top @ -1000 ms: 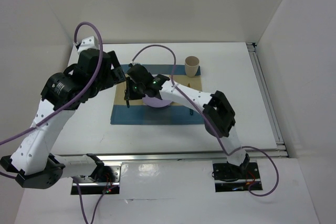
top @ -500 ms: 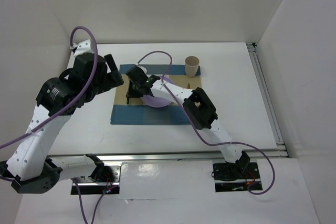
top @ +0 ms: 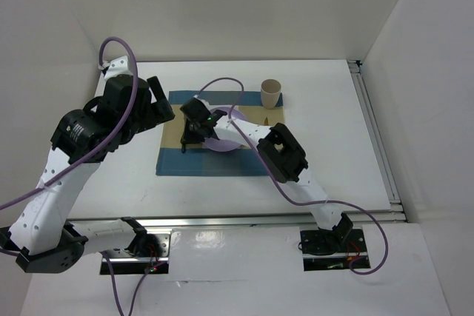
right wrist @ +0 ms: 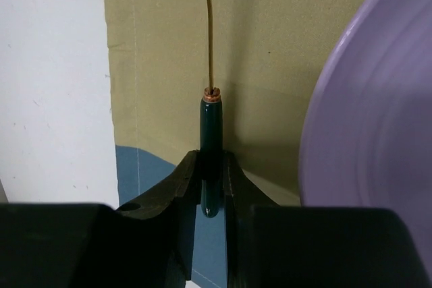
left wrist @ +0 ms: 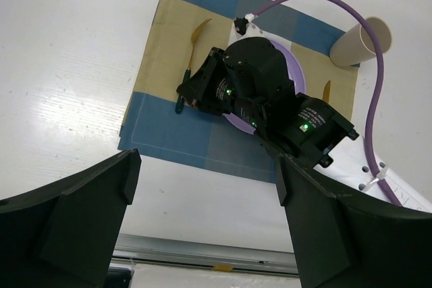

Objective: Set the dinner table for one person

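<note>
The right gripper (right wrist: 210, 179), clamped on the dark handle of a gold utensil (right wrist: 210, 126), has settled low over the checked placemat (right wrist: 270, 32), just left of the purple plate (right wrist: 364, 139), on the white surface (top: 333, 168). The left gripper (left wrist: 202, 207) hangs wide apart. Release seems next.

You see a matt woven cloth placemat (right wrist: 155, 45), a smooth, glossy lilac plate (right wrist: 378, 133), a utensil (right wrist: 210, 123) with a glossy dark-green handle and brassy metal stem, and your matt white desk (right wrist: 47, 99).
</note>
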